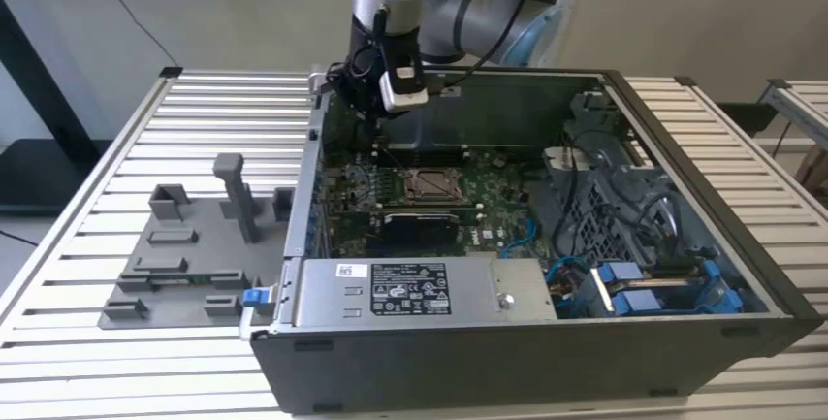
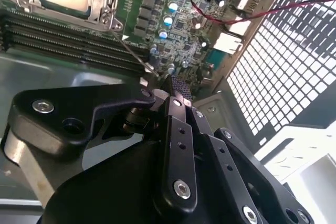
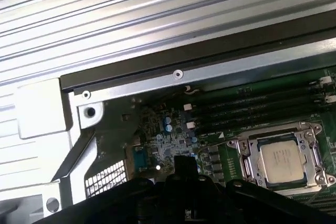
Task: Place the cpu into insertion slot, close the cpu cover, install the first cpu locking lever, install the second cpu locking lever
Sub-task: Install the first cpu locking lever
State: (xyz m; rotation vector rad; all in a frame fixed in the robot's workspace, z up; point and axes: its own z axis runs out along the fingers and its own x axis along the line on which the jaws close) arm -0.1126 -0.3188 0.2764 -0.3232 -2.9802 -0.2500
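Evidently the cpu (image 3: 281, 161) is sitting in the insertion slot (image 1: 407, 185). The gripper (image 2: 178, 88), at the slot's eleven o'clock in the exterior view, is pinching together on nothing visible.

You are holding the fingers (image 1: 374, 112) low inside the open computer case (image 1: 518, 367), over the green board's far corner. The insertion slot (image 1: 428, 184) is sitting nearer the camera than the fingers, clearly apart from them. Beyond the case wall, on the exterior view's left of the fingers, a grey fixture tray (image 1: 175, 270) is resting on the slatted worktop (image 1: 207, 110).
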